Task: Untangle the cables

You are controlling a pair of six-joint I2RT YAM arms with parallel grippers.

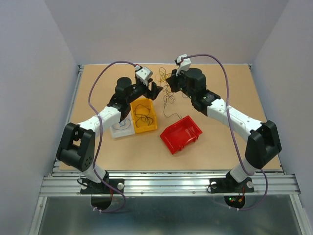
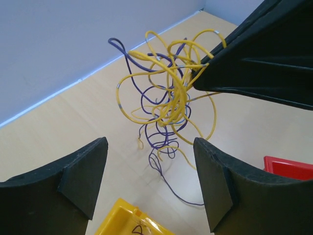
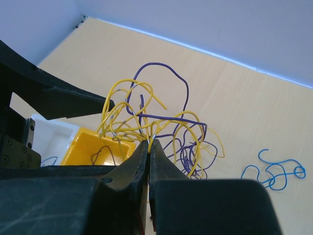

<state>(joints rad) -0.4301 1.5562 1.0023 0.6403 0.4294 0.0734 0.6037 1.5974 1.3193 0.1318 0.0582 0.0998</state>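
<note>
A dark cable [image 1: 142,110] is contained in the yellow bin [image 1: 145,129]. The yellow-and-purple tangle [image 3: 157,128] is pinched by the clenched right claw [image 3: 148,145]; the left claw [image 2: 149,148] is released nearby.

Tan wooden surface [image 1: 230,83], boxed in by pale grey walls [image 1: 161,29] at far, left and right edges. Yellow bin [image 1: 144,130] left of centre, open top up, long side running far to near. White tray [image 1: 115,135] touching yellow bin's left wall, on the side toward the near-left corner, partly hidden in the top view. Red bin [image 1: 172,145] close to centre, slightly right, turned diagonally, near yellow bin but not touching. Aluminium rail [image 1: 166,183] along the near edge.
</note>
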